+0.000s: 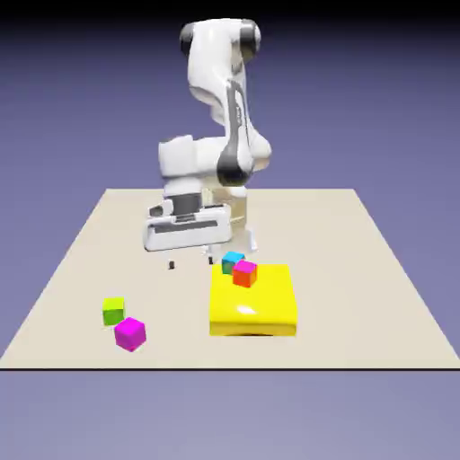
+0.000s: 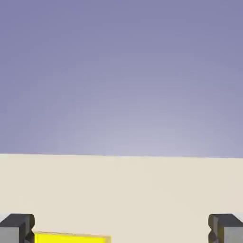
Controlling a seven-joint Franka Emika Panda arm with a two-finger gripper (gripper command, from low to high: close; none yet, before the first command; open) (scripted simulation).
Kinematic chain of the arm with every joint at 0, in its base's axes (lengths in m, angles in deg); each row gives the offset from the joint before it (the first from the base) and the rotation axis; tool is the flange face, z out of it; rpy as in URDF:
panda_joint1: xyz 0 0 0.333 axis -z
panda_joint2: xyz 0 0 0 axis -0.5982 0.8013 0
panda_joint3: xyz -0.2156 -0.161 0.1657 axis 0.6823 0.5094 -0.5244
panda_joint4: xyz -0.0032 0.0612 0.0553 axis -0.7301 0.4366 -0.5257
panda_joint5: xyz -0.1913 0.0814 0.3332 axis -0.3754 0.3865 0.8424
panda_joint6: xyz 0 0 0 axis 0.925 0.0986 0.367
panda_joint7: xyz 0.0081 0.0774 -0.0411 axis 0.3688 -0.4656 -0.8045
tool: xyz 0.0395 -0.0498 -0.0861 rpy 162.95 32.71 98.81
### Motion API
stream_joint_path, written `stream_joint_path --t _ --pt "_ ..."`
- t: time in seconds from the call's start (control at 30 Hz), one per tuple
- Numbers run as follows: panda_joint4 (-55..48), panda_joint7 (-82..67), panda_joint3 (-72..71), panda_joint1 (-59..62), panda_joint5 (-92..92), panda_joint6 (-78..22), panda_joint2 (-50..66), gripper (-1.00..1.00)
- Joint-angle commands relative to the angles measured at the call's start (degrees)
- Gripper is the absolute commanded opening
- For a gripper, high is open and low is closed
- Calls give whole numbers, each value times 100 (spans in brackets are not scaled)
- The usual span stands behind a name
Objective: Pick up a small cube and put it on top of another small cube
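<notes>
White arm folds low, gripper spread wide above the table.

We see a green cube with a yellow-green top, a magenta cube, a cyan cube, a red cube topped magenta, a yellow block, a beige bench and a white arm.

The yellow block is cut by the hand view's bottom edge; the cyan cube sits partly behind the red cube.
</notes>
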Motion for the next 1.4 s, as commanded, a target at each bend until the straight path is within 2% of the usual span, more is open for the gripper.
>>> stream_joint_path --t 0.0,0.83,0.9,1.1,1.13,1.37 --pt "-47 -250 157 -66 187 -84 160 0" --pt "-1229 -6479 4089 -1750 4858 -2193 4143 0" --pt "-1253 -6603 4168 -1783 4952 -2235 4222 0" --pt "-1805 -7242 3001 -937 6235 -2334 5250 0" --pt "-1805 -7242 3001 -937 6235 -2334 5251 -100" --pt "-1255 -6510 4143 -1785 4886 -2197 4180 -100"
